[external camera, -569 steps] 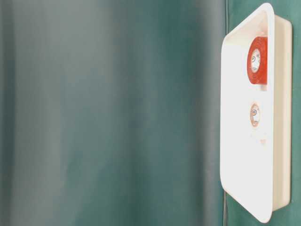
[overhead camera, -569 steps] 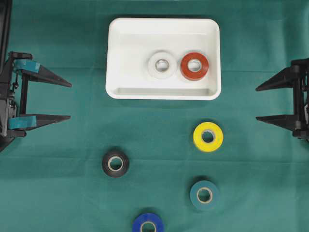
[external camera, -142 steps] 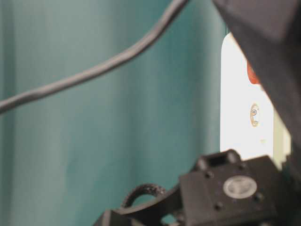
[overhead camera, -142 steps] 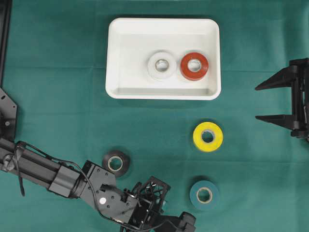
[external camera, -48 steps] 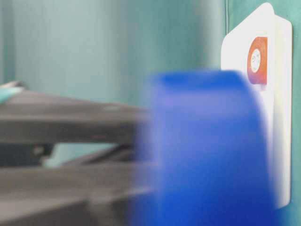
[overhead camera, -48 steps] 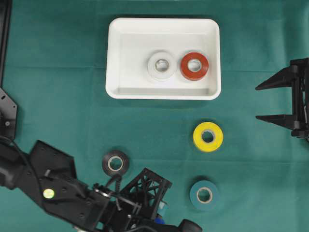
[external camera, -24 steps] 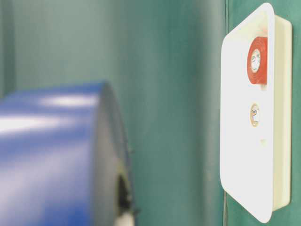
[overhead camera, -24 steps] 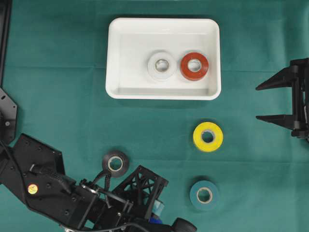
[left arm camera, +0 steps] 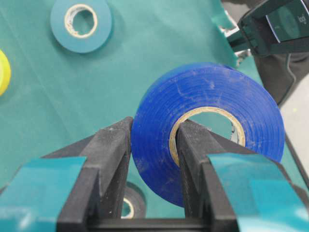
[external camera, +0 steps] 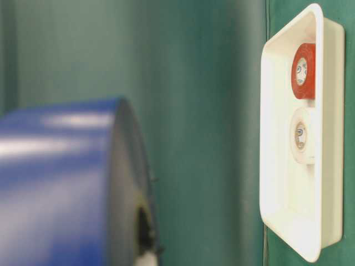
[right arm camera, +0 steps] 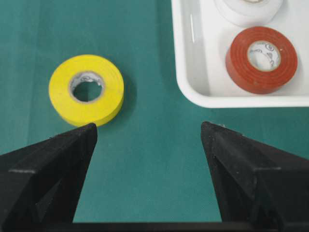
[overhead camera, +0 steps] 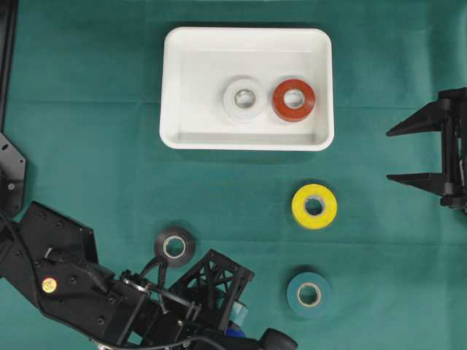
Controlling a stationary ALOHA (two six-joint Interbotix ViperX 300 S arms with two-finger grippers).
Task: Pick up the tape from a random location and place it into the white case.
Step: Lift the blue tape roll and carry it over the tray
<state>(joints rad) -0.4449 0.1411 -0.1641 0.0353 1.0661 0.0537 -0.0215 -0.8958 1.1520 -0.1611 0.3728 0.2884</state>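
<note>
We find the left gripper [left arm camera: 153,159] clamped on the blue tape roll [left arm camera: 207,125]: one finger passes through the core, the other presses the outer wall, so the roll is pinched through its band. The roll is off the cloth and well apart from the white case [overhead camera: 174,87], below it and slightly to its left in the overhead view, near the lower edge.

The white case already holds a white roll [overhead camera: 244,98] and a red roll [overhead camera: 293,100], side by side toward its right half; its left half is bare. Below the case lie a black roll [overhead camera: 174,246], a yellow roll [overhead camera: 314,206] and a teal roll [overhead camera: 309,294] on the green cloth [overhead camera: 87,160].

The right gripper [overhead camera: 408,153] stands with its jaws wide apart and empty, to the right of the case.

We judge the step in hand to be the carry. We advise lifting enough to clear the raised rim, passing over the black roll without brushing it, aiming for the bare left half, and lowering close to the floor before releasing, as a roll dropped on edge may run.
</note>
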